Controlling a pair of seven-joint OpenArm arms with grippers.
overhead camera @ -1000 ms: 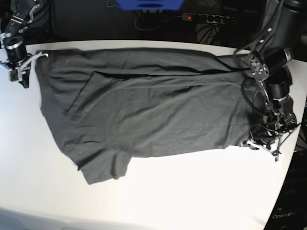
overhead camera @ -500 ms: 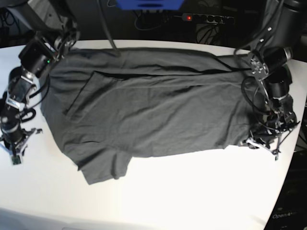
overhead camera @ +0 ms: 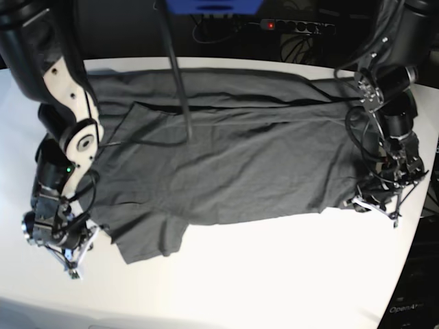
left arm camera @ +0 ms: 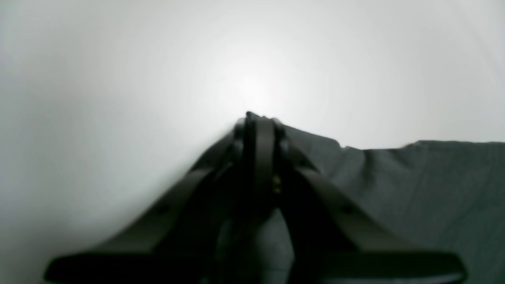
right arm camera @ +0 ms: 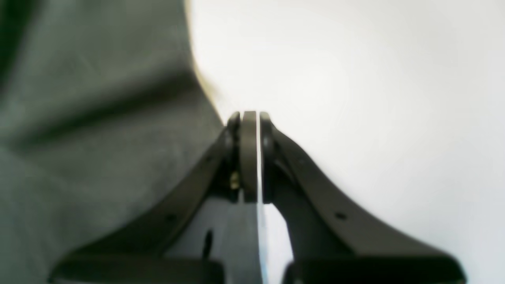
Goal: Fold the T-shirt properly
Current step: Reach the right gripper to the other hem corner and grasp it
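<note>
We see the left end effector [left arm camera: 258, 118] with its jaws pressed together at the T-shirt's [overhead camera: 219, 157] edge; in the left wrist view dark grey fabric lies against the jaws' right side, but we cannot tell whether any cloth is pinched between them. In the base view this left end effector [overhead camera: 376, 205] sits low at the garment's corner on that view's right, close to the tabletop's [overhead camera: 288, 274] edge, with its arm rising behind it toward the top right corner. The right end effector [right arm camera: 249, 118] is likewise closed, only a thin bright slit showing between its pads, and it holds nothing; in the right wrist view its tips point at bare white tabletop [right arm camera: 355, 79] with the T-shirt [right arm camera: 79, 138] lying just to their left. In the base view the right end effector [overhead camera: 68, 257] is low near the sleeve at the lower left of the garment, its white and black arm extending up along that view's left side. The T-shirt lies spread flat across the middle of the tabletop, its long axis running left to right, one short sleeve projecting toward the near edge at lower left and a folded layer visible along its far side. Beyond the far edge a power strip [overhead camera: 296, 26] with a red light lies among the cables
</note>
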